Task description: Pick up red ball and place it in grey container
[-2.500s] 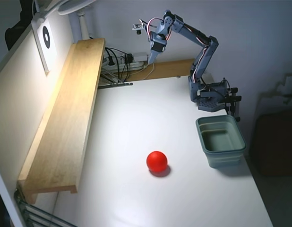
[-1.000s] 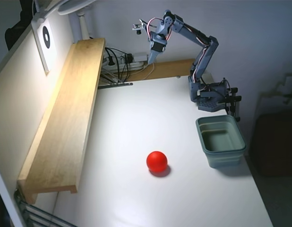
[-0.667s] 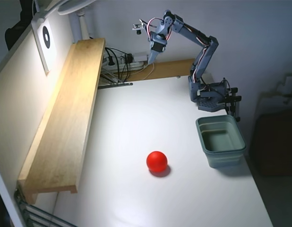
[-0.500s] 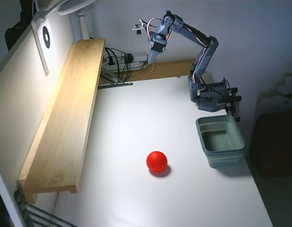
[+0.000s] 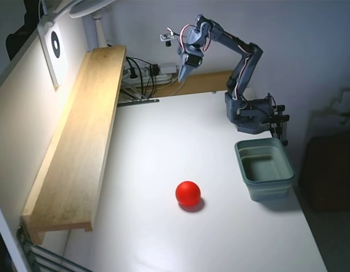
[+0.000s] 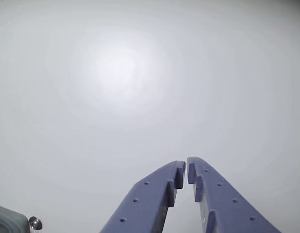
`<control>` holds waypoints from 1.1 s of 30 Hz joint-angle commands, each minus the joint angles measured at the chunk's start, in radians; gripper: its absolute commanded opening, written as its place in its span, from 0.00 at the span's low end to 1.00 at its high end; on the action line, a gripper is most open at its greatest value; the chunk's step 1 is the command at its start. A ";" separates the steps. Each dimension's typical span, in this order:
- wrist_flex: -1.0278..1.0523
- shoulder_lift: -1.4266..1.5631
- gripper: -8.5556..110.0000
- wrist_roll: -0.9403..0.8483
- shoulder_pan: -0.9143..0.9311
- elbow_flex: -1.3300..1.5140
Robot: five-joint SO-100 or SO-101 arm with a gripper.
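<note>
Wrist view shows only the clenched, empty end effector [image 6: 186, 167] over white table [image 6: 116, 97]; red ball [image 5: 188, 193] unseen there.

- A home desk or hobby bench turned into a small robot test spot, going by the fixed view.
- A white table [image 5: 163, 147] set against a plain grey wall, with the arm's base clamped at its far edge.
- Just beside the raised gripper [image 5: 181, 77], a power strip with a tangle of cables [image 5: 142, 75].
- Further to that side, a long wooden shelf [image 5: 79, 136], a desk lamp [image 5: 87, 8] and a printed target sheet [image 5: 55, 48] on the side wall.
</note>
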 commanded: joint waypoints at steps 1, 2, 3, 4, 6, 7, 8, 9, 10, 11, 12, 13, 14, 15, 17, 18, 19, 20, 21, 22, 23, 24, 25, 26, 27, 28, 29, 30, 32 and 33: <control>0.010 0.032 0.05 0.002 -0.104 0.012; 0.010 0.032 0.05 0.002 -0.137 0.012; 0.010 0.032 0.05 0.002 -0.159 0.012; 0.010 0.032 0.05 0.002 -0.192 0.012; 0.010 0.032 0.05 0.002 -0.247 0.012; 0.010 0.032 0.05 0.002 -0.280 0.012; 0.010 0.032 0.05 0.002 -0.313 0.012; 0.010 0.032 0.05 0.002 -0.335 0.012; 0.010 0.032 0.39 0.002 -0.368 0.012; 0.010 0.032 0.39 0.002 -0.401 0.012; 0.010 0.032 0.39 0.002 -0.423 0.012; 0.010 0.032 0.39 0.002 -0.456 0.012; 0.010 0.032 0.39 0.002 -0.489 0.012; 0.010 0.032 0.39 0.002 -0.511 0.012; 0.010 0.032 0.39 0.002 -0.577 0.012; 0.010 0.032 0.39 0.002 -0.610 0.012; 0.010 0.032 0.39 0.002 -0.632 0.012; 0.010 0.032 0.39 0.002 -0.665 0.012; 0.010 0.032 0.39 0.002 -0.698 0.012; 0.010 0.032 0.39 0.002 -0.720 0.012; 0.010 0.032 0.39 0.002 -0.753 0.012; 0.010 0.032 0.39 0.002 -0.775 0.012; 0.010 0.032 0.39 0.002 -0.808 0.012; 0.010 0.032 0.39 0.002 -0.841 0.012; 0.010 0.032 0.39 0.002 -0.861 0.012; 0.010 0.032 0.39 0.002 -0.878 0.012; 0.010 0.032 0.39 0.002 -0.878 0.012; 0.010 0.032 0.39 0.002 -0.880 0.012; 0.010 0.032 0.39 0.002 -0.869 0.012; 0.010 0.032 0.39 0.002 -0.865 0.012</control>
